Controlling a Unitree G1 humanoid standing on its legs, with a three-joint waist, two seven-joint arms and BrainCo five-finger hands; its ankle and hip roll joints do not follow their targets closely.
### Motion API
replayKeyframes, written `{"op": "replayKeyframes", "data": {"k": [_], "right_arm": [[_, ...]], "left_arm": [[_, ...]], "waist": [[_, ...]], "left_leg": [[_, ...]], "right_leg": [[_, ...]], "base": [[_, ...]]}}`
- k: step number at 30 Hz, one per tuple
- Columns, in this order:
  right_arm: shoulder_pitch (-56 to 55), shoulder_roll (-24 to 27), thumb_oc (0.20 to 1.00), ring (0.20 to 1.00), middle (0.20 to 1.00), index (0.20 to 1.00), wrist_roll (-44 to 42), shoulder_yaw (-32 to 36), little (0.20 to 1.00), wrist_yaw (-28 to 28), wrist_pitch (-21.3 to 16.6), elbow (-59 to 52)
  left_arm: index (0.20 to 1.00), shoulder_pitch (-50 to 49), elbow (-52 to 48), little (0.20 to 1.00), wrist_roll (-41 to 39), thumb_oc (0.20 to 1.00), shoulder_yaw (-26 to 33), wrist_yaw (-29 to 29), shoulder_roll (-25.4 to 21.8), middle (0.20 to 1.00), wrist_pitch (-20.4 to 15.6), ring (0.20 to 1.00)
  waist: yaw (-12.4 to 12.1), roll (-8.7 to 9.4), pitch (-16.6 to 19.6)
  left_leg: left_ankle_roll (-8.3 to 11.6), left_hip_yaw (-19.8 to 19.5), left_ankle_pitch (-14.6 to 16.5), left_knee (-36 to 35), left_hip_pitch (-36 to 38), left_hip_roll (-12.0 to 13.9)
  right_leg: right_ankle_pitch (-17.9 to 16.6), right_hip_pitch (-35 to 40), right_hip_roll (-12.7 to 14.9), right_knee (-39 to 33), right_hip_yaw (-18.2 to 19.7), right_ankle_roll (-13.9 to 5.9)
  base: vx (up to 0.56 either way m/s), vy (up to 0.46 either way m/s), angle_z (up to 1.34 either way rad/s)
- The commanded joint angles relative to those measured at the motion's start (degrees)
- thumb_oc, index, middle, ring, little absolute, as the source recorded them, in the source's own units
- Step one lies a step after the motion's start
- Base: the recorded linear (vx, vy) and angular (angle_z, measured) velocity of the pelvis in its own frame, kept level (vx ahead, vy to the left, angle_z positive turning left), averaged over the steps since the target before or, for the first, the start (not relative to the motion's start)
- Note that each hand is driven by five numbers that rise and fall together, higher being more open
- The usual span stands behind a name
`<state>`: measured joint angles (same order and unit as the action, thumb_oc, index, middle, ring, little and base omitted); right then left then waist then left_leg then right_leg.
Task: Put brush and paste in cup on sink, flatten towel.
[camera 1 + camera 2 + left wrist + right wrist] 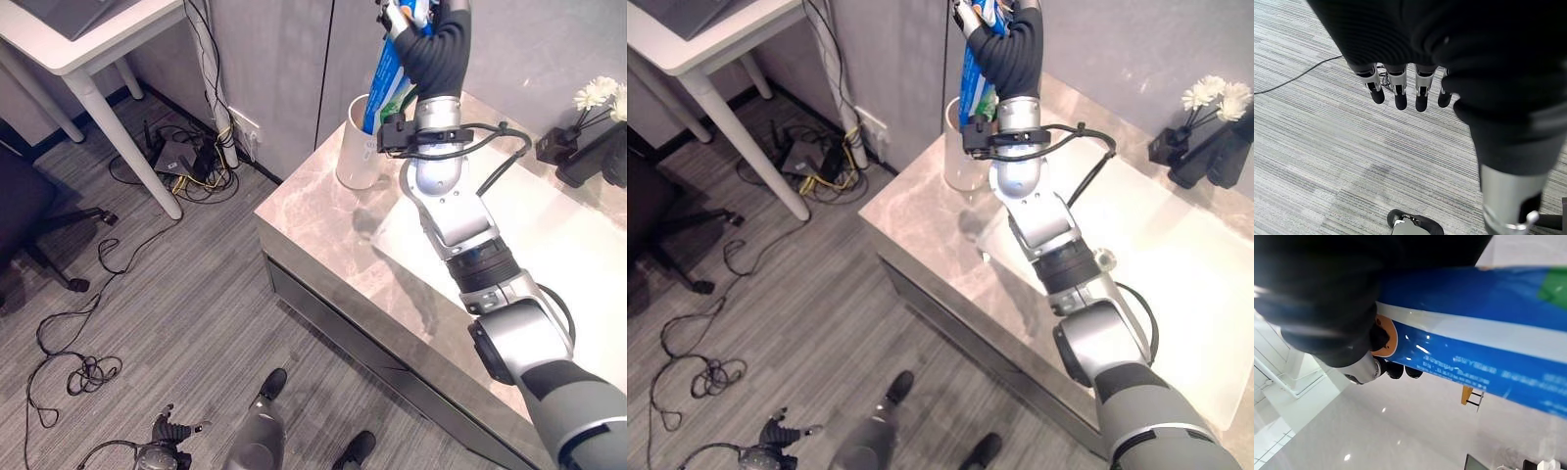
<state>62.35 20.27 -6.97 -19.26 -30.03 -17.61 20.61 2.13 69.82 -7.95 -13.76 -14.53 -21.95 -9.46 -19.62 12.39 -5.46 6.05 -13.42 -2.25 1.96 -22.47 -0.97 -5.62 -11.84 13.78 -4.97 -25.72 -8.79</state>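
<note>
Gripping the blue paste tube (384, 83), right hand (416, 24) raised above the white cup (355, 147), left hand (1400, 88) relaxed, fingers straight.

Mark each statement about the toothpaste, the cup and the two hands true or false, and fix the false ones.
1. The right hand is curled round the blue toothpaste tube. True.
2. The tube lies flat on the countertop. False: it is held up over the white cup, its lower end at the cup's mouth.
3. The left hand holds a toothbrush. False: its fingers hang straight over the grey floor, holding nothing.
4. The cup stands upright near the countertop's corner. True.
</note>
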Motion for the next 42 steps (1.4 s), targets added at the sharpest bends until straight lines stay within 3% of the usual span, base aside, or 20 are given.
{"op": "replayKeyframes", "data": {"k": [1, 11, 12, 13, 14, 24, 31, 39, 42], "right_arm": [[7.97, 2.62, 0.2, 0.2, 0.2, 0.2, 1.49, -0.1, 0.2, -1.81, -1.9, 0.54], [7.04, 1.64, 0.2, 0.2, 0.2, 0.2, 1.0, -0.72, 0.2, -1.31, -1.67, 2.02], [6.88, 1.57, 0.285, 0.285, 0.285, 0.285, 0.5, -1.03, 0.285, -0.93, -1.71, 2.26], [6.8, 1.54, 0.821, 0.821, 0.821, 0.821, 0.37, -1.06, 0.821, -0.88, -1.71, 2.44], [6.8, 1.54, 1.0, 1.0, 1.0, 1.0, 0.37, -1.07, 1.0, -0.88, -1.71, 2.44], [3.62, 0.32, 1.0, 1.0, 1.0, 1.0, 1.4, -0.13, 1.0, -0.64, -1.14, 1.52], [-0.51, 0.76, 1.0, 1.0, 1.0, 1.0, 1.84, 1.88, 1.0, 0.49, -0.91, -1.35], [-4.22, 2.11, 1.0, 1.0, 1.0, 1.0, 3.32, 3.43, 1.0, 1.53, -0.54, -4.3], [-7.14, 3.94, 1.0, 1.0, 1.0, 1.0, 5.96, 5.42, 1.0, 1.12, -0.09, -7.11]], "left_arm": [[1.0, 2.13, 3.05, 1.0, 0.53, 1.0, 1.18, -0.82, -0.93, 1.0, -0.55, 1.0], [1.0, 2.49, 2.33, 1.0, 0.04, 1.0, 1.0, -1.11, -0.75, 1.0, -0.87, 1.0], [1.0, 2.33, 2.22, 1.0, 0.0, 1.0, 1.01, -1.08, -0.69, 1.0, -0.86, 1.0], [1.0, 2.28, 2.17, 1.0, -0.05, 1.0, 1.08, -1.04, -0.69, 1.0, -0.86, 1.0], [1.0, 2.27, 2.16, 1.0, -0.05, 1.0, 1.09, -1.04, -0.69, 1.0, -0.86, 1.0], [1.0, 1.62, 2.85, 1.0, 0.83, 1.0, 1.52, -0.31, -0.53, 1.0, -0.29, 1.0], [1.0, 1.06, 3.82, 1.0, 2.87, 1.0, 1.47, 0.39, 0.34, 1.0, 0.72, 1.0], [1.0, -0.5, 5.76, 1.0, 4.15, 1.0, 1.58, 1.84, 2.82, 1.0, 1.88, 1.0], [1.0, -2.03, 5.68, 1.0, 4.15, 1.0, 2.13, 2.31, 4.78, 1.0, 2.28, 1.0]], "waist": [[-0.91, 0.84, -3.17], [-0.82, 0.73, -4.25], [-0.81, 0.69, -4.32], [-0.75, 0.66, -4.3], [-0.75, 0.66, -4.3], [-0.03, -0.53, -3.54], [0.75, -2.34, -1.54], [2.78, -5.01, 1.9], [5.44, -7.11, 2.58]], "left_leg": [[-4.24, 0.32, -3.45, -6.96, 1.66, -4.36], [-4.35, 0.52, -3.61, -6.96, 1.16, -4.16], [-4.4, 0.54, -3.64, -6.96, 1.15, -4.09], [-4.41, 0.59, -3.65, -6.96, 1.17, -4.05], [-4.41, 0.59, -3.65, -6.96, 1.17, -4.04], [-4.59, 1.33, -3.37, -6.96, 2.98, -3.73], [-4.74, 2.34, -2.87, -6.96, 6.55, -3.05], [-4.4, 5.6, -2.2, -6.96, 12.05, -0.89], [-4.32, 11.39, -1.41, -6.96, 15.93, 2.03]], "right_leg": [[-1.42, 8.97, -0.29, -0.03, 3.0, -2.79], [-1.37, 8.16, -0.34, -0.03, 3.53, -2.63], [-1.34, 8.08, -0.37, -0.03, 3.69, -2.56], [-1.25, 8.13, -0.4, -0.03, 3.7, -2.51], [-1.25, 8.13, -0.4, -0.03, 3.69, -2.51], [-1.26, 9.67, -0.51, -0.03, 4.01, -2.26], [-0.57, 12.52, -1.06, 0.95, 3.6, -1.87], [2.19, 15.86, -2.19, 2.96, 4.2, -1.24], [5.19, 15.52, -3.7, 5.53, 5.6, -0.31]], "base": [[0.0, 0.0, 0.0], [0.0, 0.0, 0.0], [0.0, 0.0, 0.0], [0.0, 0.0, 0.0], [0.0, 0.0, 0.0], [0.0, 0.004, -0.01], [0.02, 0.013, -0.06], [0.0, 0.022, -0.15], [-0.1, 0.007, -0.34]]}}
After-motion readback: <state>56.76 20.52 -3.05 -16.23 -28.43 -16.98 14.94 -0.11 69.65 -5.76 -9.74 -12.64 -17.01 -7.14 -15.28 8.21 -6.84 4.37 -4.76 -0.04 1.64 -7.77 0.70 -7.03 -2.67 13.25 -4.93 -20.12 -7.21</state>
